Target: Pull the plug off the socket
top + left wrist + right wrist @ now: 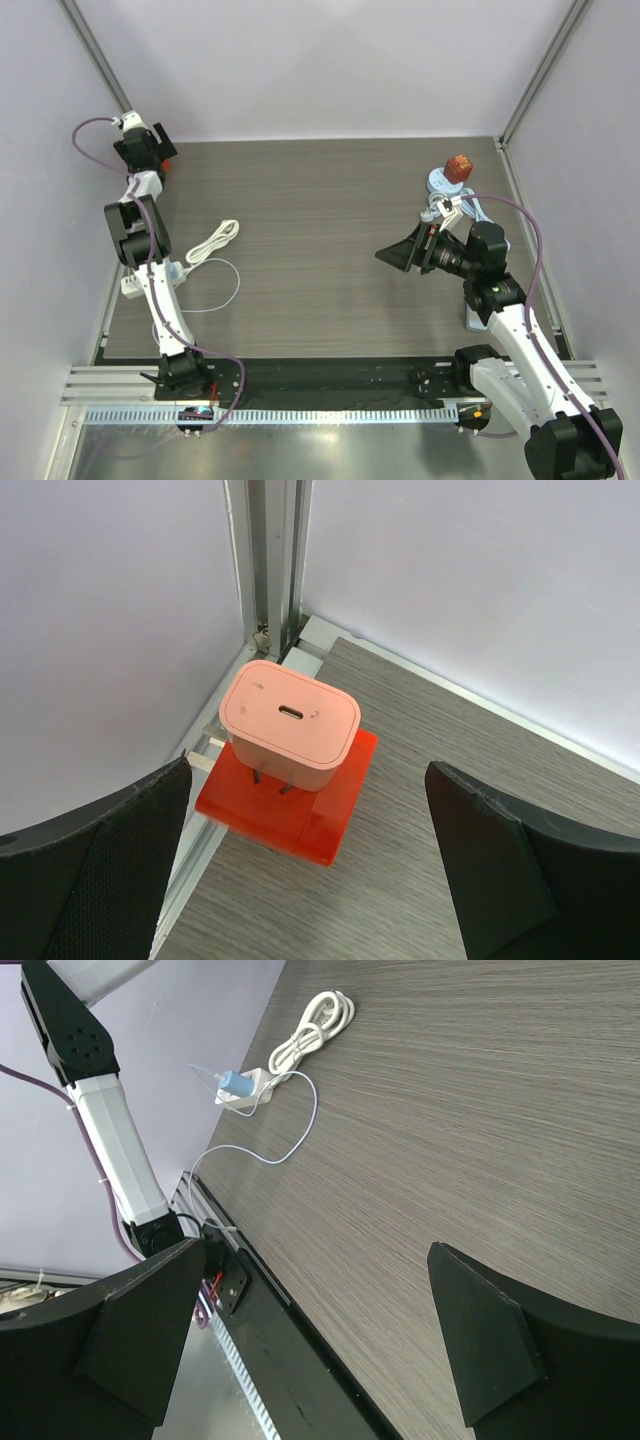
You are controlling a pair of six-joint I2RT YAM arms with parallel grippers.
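Pink plug (290, 723) seemingly half-seated in socket (322, 818)

No readable text, labels, brands, numbers or signs anywhere

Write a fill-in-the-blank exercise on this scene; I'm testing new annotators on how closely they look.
1. The pink plug sits on a ___ socket block.
2. The left gripper is ___, holding nothing.
3. The coiled cable is ___.
4. The plug stands in the far-___ corner of the table.
Missing words: red, open, white, left.
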